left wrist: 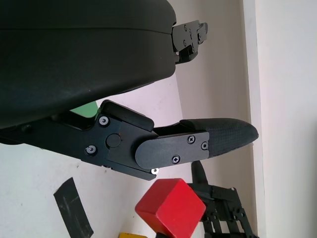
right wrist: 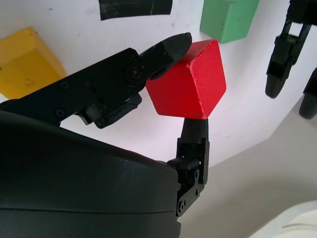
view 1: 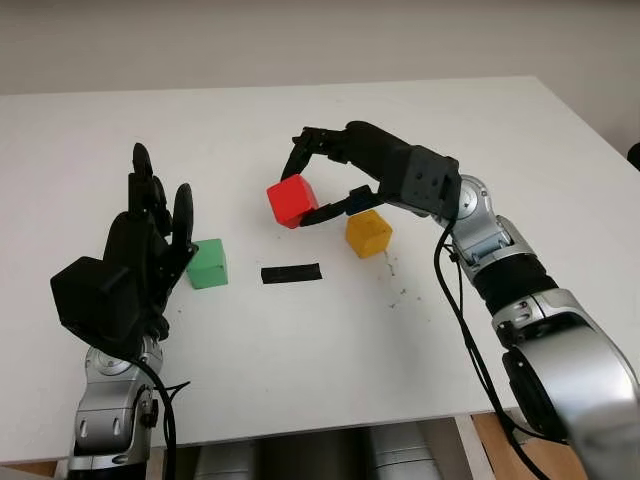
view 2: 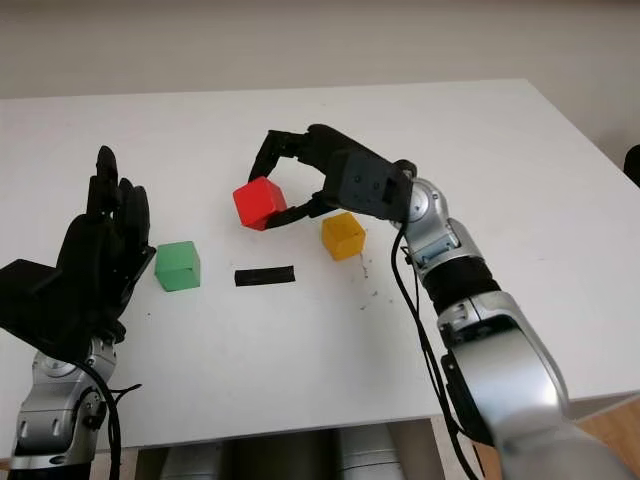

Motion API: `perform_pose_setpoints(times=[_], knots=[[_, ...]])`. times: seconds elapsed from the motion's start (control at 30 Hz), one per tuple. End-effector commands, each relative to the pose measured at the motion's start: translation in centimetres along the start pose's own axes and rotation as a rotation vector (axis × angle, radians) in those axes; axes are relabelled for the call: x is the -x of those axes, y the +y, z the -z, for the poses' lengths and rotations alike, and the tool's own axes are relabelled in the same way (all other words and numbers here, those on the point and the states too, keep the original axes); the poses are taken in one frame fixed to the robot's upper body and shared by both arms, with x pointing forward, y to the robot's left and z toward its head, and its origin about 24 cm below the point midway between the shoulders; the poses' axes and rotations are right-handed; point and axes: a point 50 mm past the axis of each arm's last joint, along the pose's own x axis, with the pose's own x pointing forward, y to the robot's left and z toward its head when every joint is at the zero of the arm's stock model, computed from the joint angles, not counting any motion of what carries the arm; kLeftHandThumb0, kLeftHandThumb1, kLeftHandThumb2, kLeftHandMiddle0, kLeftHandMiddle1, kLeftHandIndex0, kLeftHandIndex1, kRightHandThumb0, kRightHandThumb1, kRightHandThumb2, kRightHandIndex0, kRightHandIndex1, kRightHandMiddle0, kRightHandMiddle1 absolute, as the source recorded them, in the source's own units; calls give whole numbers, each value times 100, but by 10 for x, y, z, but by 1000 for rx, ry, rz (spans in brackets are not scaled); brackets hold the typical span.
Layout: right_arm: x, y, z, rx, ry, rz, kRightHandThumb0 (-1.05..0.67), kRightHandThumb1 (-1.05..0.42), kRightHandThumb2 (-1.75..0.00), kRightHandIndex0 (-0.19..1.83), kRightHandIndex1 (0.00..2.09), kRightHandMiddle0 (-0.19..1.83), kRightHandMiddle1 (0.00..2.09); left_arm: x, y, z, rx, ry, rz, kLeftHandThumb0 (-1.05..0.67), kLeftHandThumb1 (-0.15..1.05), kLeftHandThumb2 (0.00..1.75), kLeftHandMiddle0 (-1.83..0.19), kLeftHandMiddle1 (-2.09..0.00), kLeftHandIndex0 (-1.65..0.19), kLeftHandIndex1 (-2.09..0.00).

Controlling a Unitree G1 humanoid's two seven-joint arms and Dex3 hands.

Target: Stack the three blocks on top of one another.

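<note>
The white table (view 1: 300, 380) carries everything, and no stack has been started on it. The right hand (view 1: 322, 180) reaches in over the middle, its fingers pinching the red block (view 1: 292, 201) and holding it clear of the surface. The left hand (view 1: 140, 250) is open, raised just beside the green block (view 1: 208, 263), which sits on the table. The yellow block (view 1: 367, 233) sits apart, near a black tape strip (view 1: 291, 273). I'd say all the stacking remains.
</note>
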Motion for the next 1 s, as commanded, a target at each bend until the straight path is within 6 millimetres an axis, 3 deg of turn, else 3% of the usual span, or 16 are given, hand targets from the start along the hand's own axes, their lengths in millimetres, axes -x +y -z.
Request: perform_pose_setpoints(times=[0.0,0.3,0.97], knots=[[-4,-3,-7,26,-29,-10,-49,-93,-5,22,5,45,153,-1,-1,-3,4,-20,0,-78,105,56,19,0,19,0],[-3,9,-1,76,-15,-57,-54,-93,-6,19,4,41,155,-2,-3,-3,0,-21,6,-76,105,57,19,0,19,0],[4,33,10,63,-16,-80,-46,-93,-5,18,5,41,157,-2,-2,-2,3,-17,4,-77,105,57,19,0,19,0]])
